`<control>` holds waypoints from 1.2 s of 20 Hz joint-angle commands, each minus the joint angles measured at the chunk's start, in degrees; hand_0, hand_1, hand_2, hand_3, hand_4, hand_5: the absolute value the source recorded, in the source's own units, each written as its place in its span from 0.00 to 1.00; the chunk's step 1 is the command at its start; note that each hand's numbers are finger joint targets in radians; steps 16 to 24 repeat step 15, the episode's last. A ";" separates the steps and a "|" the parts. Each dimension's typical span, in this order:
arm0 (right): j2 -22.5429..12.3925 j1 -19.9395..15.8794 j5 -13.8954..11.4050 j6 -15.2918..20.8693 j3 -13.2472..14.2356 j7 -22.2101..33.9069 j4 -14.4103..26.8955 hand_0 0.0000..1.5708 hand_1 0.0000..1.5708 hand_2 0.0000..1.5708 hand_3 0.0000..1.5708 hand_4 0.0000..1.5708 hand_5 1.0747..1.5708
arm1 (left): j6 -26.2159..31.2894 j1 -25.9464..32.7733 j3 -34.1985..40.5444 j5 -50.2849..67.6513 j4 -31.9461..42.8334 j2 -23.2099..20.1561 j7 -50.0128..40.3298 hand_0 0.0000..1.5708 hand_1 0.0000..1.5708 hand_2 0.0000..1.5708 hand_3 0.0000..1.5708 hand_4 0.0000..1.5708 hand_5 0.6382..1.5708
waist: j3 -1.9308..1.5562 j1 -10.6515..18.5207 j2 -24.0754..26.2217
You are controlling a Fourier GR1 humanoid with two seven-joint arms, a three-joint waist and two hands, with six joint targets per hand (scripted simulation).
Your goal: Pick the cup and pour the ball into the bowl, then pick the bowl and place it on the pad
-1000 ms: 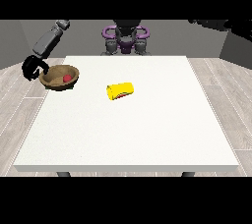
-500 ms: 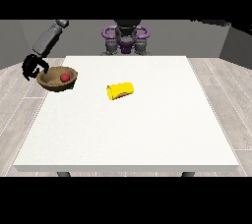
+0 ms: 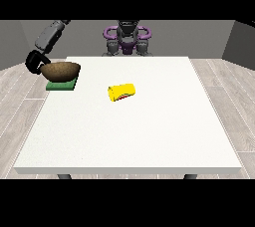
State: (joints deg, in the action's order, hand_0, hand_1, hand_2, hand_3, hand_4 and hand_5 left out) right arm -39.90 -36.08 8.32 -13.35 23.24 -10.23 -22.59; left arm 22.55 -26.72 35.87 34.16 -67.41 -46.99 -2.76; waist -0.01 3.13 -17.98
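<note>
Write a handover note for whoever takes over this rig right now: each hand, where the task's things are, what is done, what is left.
Hand at the view's left: at the rim of the brown round bowl; whether its fingers grip it cannot be told.
Other hand: not in view.
Bowl: over the green square pad at the table's left edge; whether it rests on the pad is unclear.
Yellow cup: on its side, mid-table.
Done: cup set aside.
Left: seat the bowl, let go.

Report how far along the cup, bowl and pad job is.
Done, by the look of it: the yellow cup lies on its side mid-table, no longer needed. In hand: the robot hand at the view's left has the brown bowl over the green pad. Left: settle the bowl and let go.
</note>
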 commanded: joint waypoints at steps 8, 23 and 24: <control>-5.50 -2.57 1.74 3.22 3.04 4.94 3.71 0.00 0.00 0.00 0.00 0.00 0.83 | -0.37 -1.82 0.07 5.58 -3.64 -1.43 -5.56 0.00 0.00 0.00 0.00 0.48 0.97 | -0.12 1.77 0.64; -1.53 -5.53 0.94 -2.03 -0.87 8.89 -2.18 0.00 0.00 0.00 0.00 0.45 0.29 | -4.42 2.91 -7.69 1.98 -2.67 6.77 -10.52 0.00 0.00 0.00 0.00 0.63 1.00 | 0.21 -2.94 21.18; -1.53 -5.53 0.94 -2.03 -0.87 8.89 -2.18 0.00 0.00 0.00 0.00 0.45 0.29 | -4.42 2.91 -7.69 1.98 -2.67 6.77 -10.52 0.00 0.00 0.00 0.00 0.63 1.00 | 0.21 -2.94 21.18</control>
